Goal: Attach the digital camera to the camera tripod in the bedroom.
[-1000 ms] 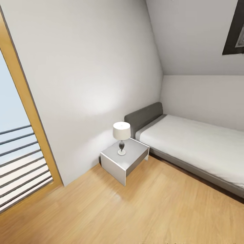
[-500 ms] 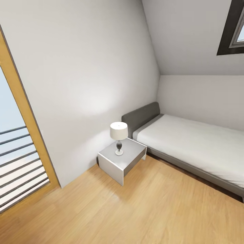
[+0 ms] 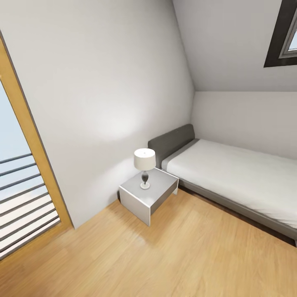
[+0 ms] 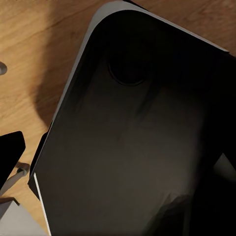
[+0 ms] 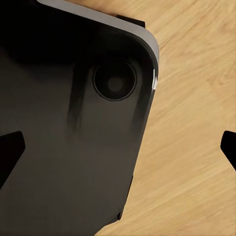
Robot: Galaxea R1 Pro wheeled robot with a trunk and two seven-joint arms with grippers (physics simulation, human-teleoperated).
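Observation:
I face a corner of the bedroom, with a light wood plank floor (image 3: 185, 255) and pale grey walls. A grey bed (image 3: 231, 173) with a white mattress lies along the right wall. The digital camera and the camera tripod are out of view. My right gripper (image 5: 118, 157) hangs open over my own black base (image 5: 64, 123), its dark fingertips (image 5: 10, 152) at the picture's two sides with nothing between them. In the left wrist view, one dark fingertip (image 4: 10, 157) of my left gripper sits far out at the side over the floor beside the black base (image 4: 137, 147).
A white bedside table (image 3: 140, 202) carrying a small white-shaded lamp (image 3: 144, 163) stands between the bed's headboard and the wall. A wooden frame (image 3: 29, 136) with railings behind it is at the left. A dark-framed window (image 3: 284, 33) sits high on the right.
The head view shifted slightly between one second and half a second ago, so the camera turned a little right. Since then nothing has moved.

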